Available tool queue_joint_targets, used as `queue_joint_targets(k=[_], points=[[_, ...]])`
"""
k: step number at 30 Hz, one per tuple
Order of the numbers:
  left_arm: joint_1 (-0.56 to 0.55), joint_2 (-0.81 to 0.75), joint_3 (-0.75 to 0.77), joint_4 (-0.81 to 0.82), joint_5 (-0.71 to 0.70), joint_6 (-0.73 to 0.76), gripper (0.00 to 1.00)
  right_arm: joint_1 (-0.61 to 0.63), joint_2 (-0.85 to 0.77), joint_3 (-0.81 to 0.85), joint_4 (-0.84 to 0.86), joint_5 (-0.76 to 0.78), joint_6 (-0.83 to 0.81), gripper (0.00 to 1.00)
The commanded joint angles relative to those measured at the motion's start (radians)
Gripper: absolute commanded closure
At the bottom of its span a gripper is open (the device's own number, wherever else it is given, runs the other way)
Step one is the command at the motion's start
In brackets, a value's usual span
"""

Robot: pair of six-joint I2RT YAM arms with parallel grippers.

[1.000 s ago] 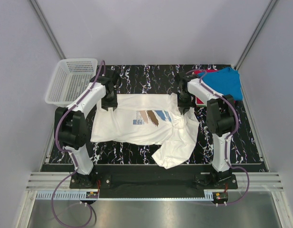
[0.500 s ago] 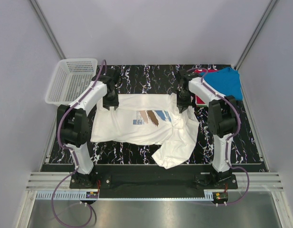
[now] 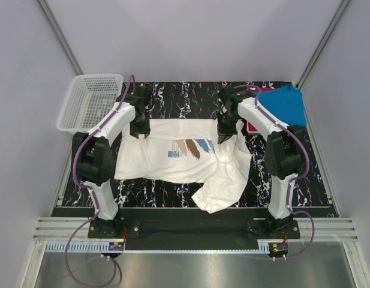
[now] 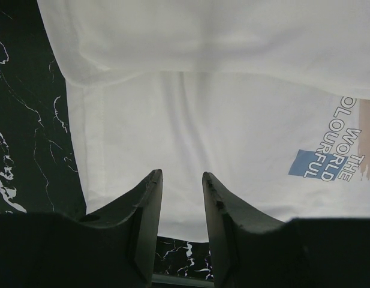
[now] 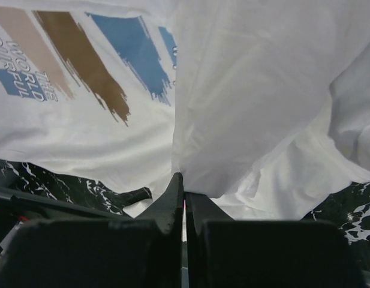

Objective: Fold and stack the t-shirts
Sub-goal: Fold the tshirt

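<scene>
Right gripper (image 5: 183,193) is clamped tight, apparently pinching a fold of the white printed t-shirt (image 3: 167,162), rumpled mid-table. Left gripper (image 4: 182,198) hangs parted over its far-left edge. Folding looks barely begun. Blue t-shirt (image 3: 288,105) lies far right, partly on a red cloth.

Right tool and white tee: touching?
Touching. The right wrist view shows the right tool shut, its tips pinching a fold of the white tee that rises straight from them.
</scene>
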Motion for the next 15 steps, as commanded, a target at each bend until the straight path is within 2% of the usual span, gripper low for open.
queue_joint_targets(k=[1,15], points=[[-0.002,-0.016,0.025,0.012,-0.004,0.018,0.62,0.043,-0.024,0.028,-0.039,-0.086,0.004,1.00],[-0.002,-0.023,0.051,0.009,-0.011,0.018,0.62,0.118,-0.016,-0.085,0.001,-0.126,0.090,1.00]])
